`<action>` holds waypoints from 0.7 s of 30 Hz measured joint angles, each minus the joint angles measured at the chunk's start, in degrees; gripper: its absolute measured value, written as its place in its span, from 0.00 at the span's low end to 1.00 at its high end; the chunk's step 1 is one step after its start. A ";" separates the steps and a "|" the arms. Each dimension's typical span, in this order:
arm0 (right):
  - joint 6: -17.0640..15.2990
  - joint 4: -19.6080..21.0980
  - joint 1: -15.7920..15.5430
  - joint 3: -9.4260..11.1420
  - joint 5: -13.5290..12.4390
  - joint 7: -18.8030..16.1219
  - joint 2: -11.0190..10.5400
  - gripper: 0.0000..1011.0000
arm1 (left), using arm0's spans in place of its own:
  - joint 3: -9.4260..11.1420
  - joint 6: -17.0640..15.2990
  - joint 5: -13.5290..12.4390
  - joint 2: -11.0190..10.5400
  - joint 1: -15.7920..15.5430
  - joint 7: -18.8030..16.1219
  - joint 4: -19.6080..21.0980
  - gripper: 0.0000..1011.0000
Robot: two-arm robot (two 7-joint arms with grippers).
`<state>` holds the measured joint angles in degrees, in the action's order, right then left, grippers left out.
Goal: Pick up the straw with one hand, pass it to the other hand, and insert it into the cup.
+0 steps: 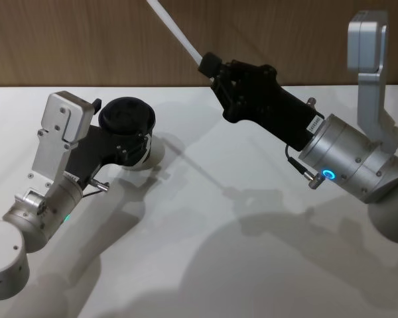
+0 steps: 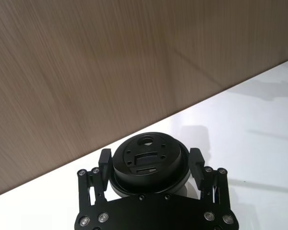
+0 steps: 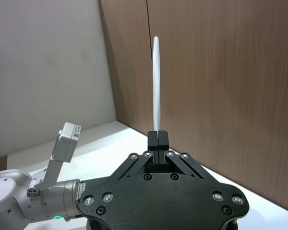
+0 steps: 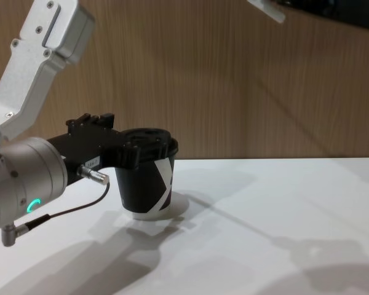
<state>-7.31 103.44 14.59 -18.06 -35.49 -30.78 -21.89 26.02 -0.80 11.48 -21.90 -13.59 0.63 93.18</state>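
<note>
The black cup [image 1: 126,118] with its domed lid [image 2: 149,159] stands on the white table [image 1: 252,252] at the left. My left gripper [image 1: 129,136] is open around the cup, its fingers [image 2: 197,160] on both sides just under the lid; the chest view shows the same. My right gripper [image 1: 209,65] is raised above and to the right of the cup, shut on the lower end of the white straw [image 1: 176,30]. The straw [image 3: 156,86] sticks straight out from the gripper [image 3: 158,139]. Its end [image 4: 267,9] shows at the chest view's top.
A wood-panelled wall [image 1: 66,40] runs behind the table's far edge, close behind the cup. The table [image 4: 264,233] spreads open in front of and to the right of the cup. The left arm's thin black cable [image 4: 67,209] hangs under its wrist.
</note>
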 joint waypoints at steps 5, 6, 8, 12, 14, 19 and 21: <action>-0.11 0.25 0.38 -0.48 -0.21 0.14 0.12 0.00 | 0.00 0.00 0.00 0.00 0.00 0.00 0.00 0.99; -0.14 0.28 0.43 -0.54 -0.23 0.23 0.14 0.00 | 0.00 0.00 0.00 0.00 0.00 0.00 0.00 0.99; -0.21 0.31 0.61 -0.79 -0.27 0.44 0.19 0.00 | 0.00 0.00 0.00 0.00 0.00 0.00 0.00 0.99; -0.33 0.35 0.91 -1.18 -0.29 0.81 0.28 0.00 | 0.00 0.00 0.00 0.01 0.00 0.00 0.00 0.99; -0.41 0.35 1.12 -1.44 -0.31 0.98 0.36 0.00 | 0.00 0.00 0.00 0.00 0.00 0.00 0.00 0.99; -0.51 0.29 1.59 -2.04 -0.33 1.37 0.55 0.00 | 0.00 0.00 0.00 0.00 0.00 0.00 0.00 0.99; -0.53 0.18 1.85 -2.31 -0.33 1.52 0.68 0.00 | 0.00 0.00 0.00 0.00 0.00 0.00 0.00 0.99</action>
<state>-7.84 103.62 16.45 -20.38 -35.82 -29.26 -21.21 26.02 -0.80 11.48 -21.89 -13.58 0.63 93.18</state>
